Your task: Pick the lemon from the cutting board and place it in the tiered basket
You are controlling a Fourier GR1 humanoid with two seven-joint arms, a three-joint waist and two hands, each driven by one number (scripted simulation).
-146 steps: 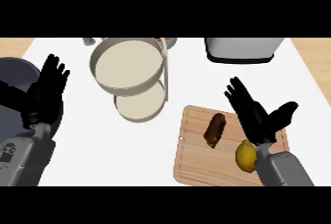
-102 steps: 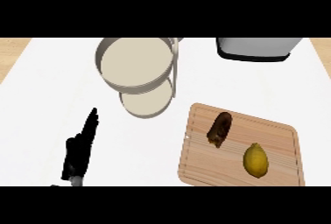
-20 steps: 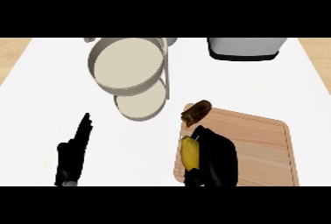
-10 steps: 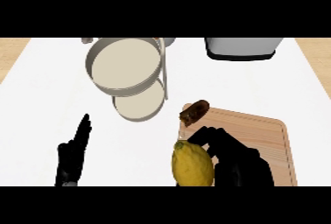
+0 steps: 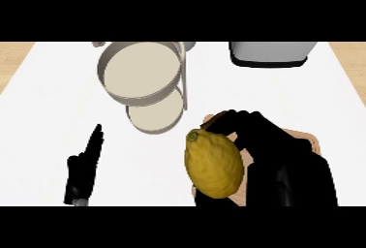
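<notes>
The right hand (image 5: 275, 145) has its fingers curled round the lemon (image 5: 213, 163), which now looks larger and nearer than half a second ago: it has been raised off the cutting board (image 5: 309, 141) toward the head. So the pick looks done, and the carry to the tiered basket (image 5: 143, 77) is what remains. Just beyond the fingertips, a dark brown item (image 5: 214, 119) on the board peeks out, mostly hidden. Farther out, up and to the left of the hand, stands the basket, its smaller lower tray (image 5: 155, 116) the nearer. Well off to the left, the left hand (image 5: 84, 167) rests edge-on over the tabletop (image 5: 43, 116), fingers straight, holding nothing, unmoved.
</notes>
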